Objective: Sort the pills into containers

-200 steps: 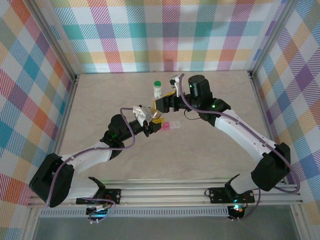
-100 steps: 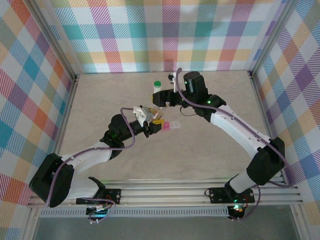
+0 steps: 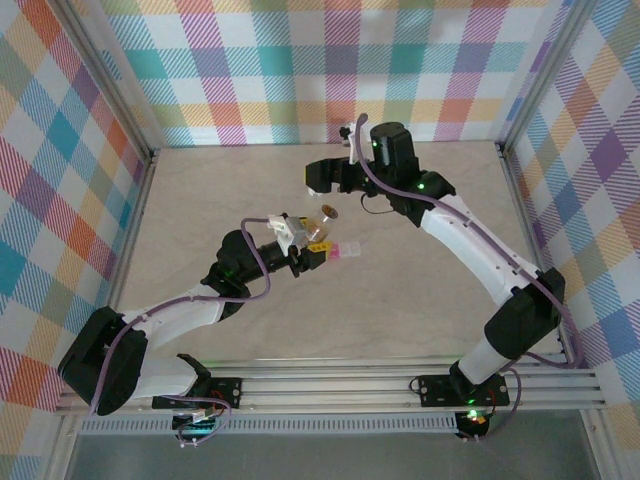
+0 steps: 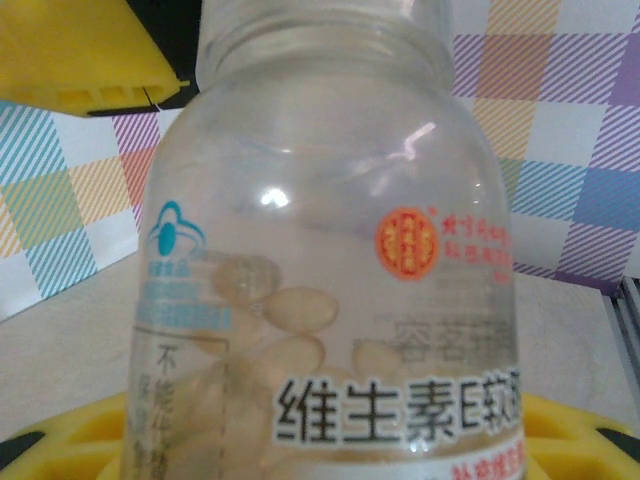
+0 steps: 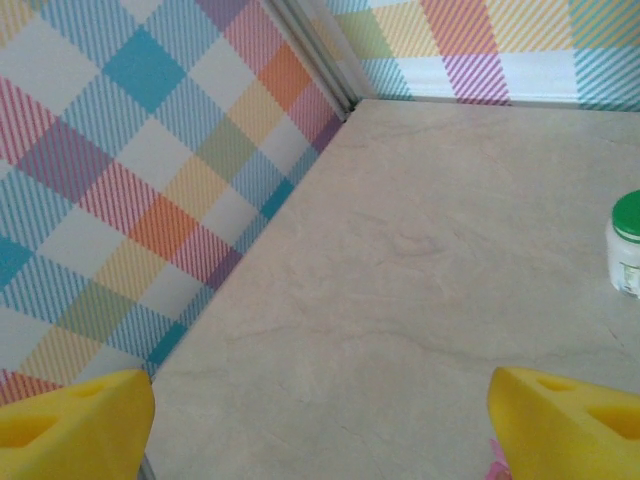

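Observation:
My left gripper (image 3: 312, 236) is shut on a clear bottle (image 3: 320, 226), tilted with its neck toward the back right. In the left wrist view the bottle (image 4: 330, 250) has a printed label and holds pale yellow oval pills (image 4: 300, 310); my yellow fingers (image 4: 575, 430) grip it from both sides. The containers, a small pink pill-box strip (image 3: 346, 250), lie on the table just right of the bottle. My right gripper (image 3: 320, 178) hangs behind the bottle, open, with bare table between its yellow fingertips (image 5: 560, 410).
A white bottle with a green cap (image 5: 626, 245) stands at the right edge of the right wrist view. Plaid walls (image 3: 330, 70) enclose the beige table (image 3: 430, 300) on three sides. A yellow and black part (image 4: 80, 50) hangs above the held bottle.
My right gripper has drawn back from the clear bottle's neck toward the rear wall and opened a little wider. The left gripper and the bottle have stayed put.

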Robot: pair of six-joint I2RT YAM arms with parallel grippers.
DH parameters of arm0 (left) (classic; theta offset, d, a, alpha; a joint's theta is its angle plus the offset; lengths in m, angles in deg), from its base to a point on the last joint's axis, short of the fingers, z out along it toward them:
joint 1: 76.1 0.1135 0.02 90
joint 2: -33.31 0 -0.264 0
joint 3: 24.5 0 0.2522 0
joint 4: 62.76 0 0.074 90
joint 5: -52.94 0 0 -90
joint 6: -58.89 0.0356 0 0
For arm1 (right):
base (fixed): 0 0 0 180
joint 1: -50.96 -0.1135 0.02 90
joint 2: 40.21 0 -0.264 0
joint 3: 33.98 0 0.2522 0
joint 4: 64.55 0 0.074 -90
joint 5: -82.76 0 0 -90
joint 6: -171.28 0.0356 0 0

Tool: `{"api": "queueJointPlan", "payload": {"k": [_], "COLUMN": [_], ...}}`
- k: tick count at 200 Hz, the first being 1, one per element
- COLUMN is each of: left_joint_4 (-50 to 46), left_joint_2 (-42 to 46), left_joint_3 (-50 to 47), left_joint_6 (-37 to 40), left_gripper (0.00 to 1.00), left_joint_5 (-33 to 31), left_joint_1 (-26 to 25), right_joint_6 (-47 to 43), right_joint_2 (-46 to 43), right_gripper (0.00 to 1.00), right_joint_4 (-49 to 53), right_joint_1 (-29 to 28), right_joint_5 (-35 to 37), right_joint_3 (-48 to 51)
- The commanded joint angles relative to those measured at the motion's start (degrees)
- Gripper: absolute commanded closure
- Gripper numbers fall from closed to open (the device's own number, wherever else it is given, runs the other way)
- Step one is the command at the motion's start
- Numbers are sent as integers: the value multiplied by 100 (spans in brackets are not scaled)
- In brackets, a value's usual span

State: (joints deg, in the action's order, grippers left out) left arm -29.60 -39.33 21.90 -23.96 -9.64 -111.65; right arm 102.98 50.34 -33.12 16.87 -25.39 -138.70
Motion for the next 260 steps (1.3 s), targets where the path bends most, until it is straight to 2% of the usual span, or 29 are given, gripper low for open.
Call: {"api": "queueJointPlan", "payload": {"k": [1, 33, 62, 102, 130, 148, 177, 229, 260], "left_joint_4": [227, 119, 116, -144, -179, -204, -237, -400, -607], "left_joint_2": [138, 203, 281, 412, 455, 467, 453, 473, 457], "left_joint_3": [6, -21, -35, -18, -13, 13, 77, 235, 396], "left_joint_6": [144, 248, 251, 371, 361, 365, 368, 477, 618], "left_gripper": [100, 100, 100, 100, 100, 100, 100, 100, 100], "left_joint_5": [-11, -13, 196, 867, 965, 993, 1056, 1038, 819], "left_joint_1": [-31, 4, 48, 66, 66, 66, 66, 64, 66], "right_joint_6": [-385, -1320, -2150, -3426, -4012, -4162, -4301, -3962, -3185], "right_joint_2": [-336, -925, -1268, -1285, -1197, -1138, -1041, -971, -1016], "right_gripper": [12, 16, 19, 32, 37, 39, 49, 65, 86], "right_joint_4": [40, 179, 437, 1254, 1671, 1795, 1997, 2062, 1865], "right_joint_1": [-2, 44, 100, 138, 156, 153, 157, 156, 156], "right_joint_5": [-498, -849, -1585, -2026, -2498, -2695, -2980, -2812, -2617], "right_joint_3": [-7, 550, 889, 701, 610, 615, 579, 606, 774]}}
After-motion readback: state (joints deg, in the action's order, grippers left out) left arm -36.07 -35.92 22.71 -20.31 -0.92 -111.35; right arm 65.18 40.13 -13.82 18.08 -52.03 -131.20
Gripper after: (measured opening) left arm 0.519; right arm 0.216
